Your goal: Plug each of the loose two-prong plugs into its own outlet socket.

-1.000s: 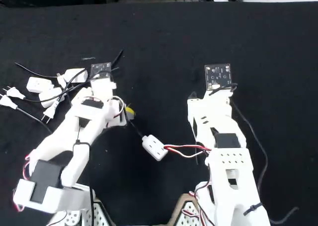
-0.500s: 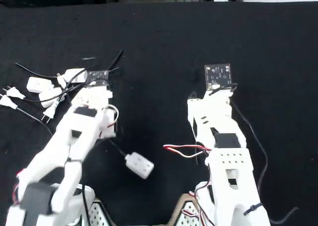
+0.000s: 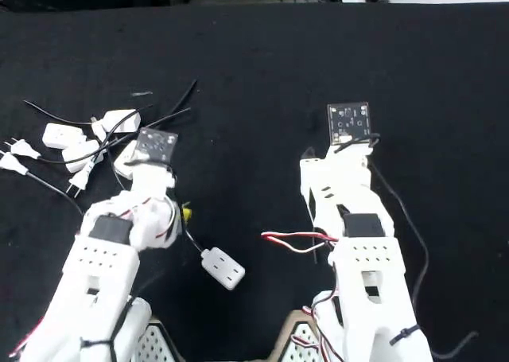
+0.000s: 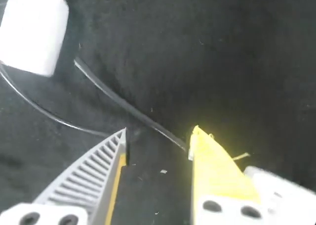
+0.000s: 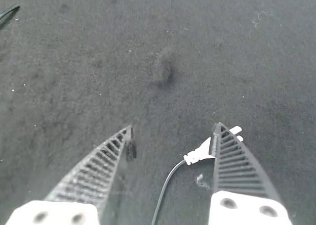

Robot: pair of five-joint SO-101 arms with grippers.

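Plugs [image 3: 24, 149] and white blocks [image 3: 64, 135] lie tangled in a heap well away from the lone socket [image 3: 223, 268], beyond the left arm [image 3: 103, 251]; which block is which is hard to make out. The socket lies slantwise, cord [image 3: 191, 241] end toward the left claw [image 4: 159, 133], which is half open and empty over a dark wire [image 4: 118, 102]. One block [image 4: 32, 29] there is cut off. The right claw [image 5: 174, 131], well apart from the socket, is spread and holds nothing. A plug [image 5: 200, 155] lies beside one finger, prongs half hidden.
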